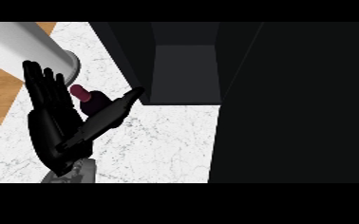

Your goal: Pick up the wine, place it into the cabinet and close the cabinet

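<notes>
The left hand [52,123] is open, fingers straight and thumb stretched out. The wine [82,94] shows just beyond its palm, between fingers and thumb. The open cabinet [186,73] lies past the thumb's tip.

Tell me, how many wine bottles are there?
1. The wine bottle sits on the counter at the left, between the left hand's thumb and fingers, beside the open cabinet. None other shows; the dark cabinet might hide more.
</notes>
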Motion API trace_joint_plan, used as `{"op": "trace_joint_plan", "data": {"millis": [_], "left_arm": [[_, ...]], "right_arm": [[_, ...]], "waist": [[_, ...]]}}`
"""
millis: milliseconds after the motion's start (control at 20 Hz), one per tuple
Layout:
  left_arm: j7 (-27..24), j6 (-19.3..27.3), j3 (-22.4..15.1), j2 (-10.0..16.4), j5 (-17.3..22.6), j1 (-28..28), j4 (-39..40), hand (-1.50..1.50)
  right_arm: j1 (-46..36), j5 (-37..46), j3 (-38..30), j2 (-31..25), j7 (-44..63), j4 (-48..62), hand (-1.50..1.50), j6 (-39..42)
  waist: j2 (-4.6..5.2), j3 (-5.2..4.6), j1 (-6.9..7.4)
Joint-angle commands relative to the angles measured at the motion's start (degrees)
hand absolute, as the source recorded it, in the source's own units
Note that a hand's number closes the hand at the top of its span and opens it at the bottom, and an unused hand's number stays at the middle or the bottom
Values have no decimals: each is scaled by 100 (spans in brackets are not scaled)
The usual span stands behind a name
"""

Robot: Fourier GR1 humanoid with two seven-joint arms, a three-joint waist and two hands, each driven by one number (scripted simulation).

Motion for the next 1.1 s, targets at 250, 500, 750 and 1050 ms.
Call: {"op": "trace_joint_plan", "data": {"millis": [250,500,750,1050], "left_arm": [[-1961,-56,315,-37,1914,455,781,-150],[-2856,-443,648,30,2462,1269,500,-150],[-3395,-701,1126,-161,2852,944,1183,-150],[-4441,-949,1175,-536,3380,1267,1711,-150]], "right_arm": [[-95,-454,-447,-118,308,-500,-150,84],[246,-430,-421,-157,286,-849,-150,183],[-98,-249,-205,-157,1049,-1263,-150,-44],[-235,-391,-435,-92,826,-951,-150,-34]], "waist": [[13,-3,-17],[-6,0,9],[-11,-2,-15],[-7,2,11]]}}
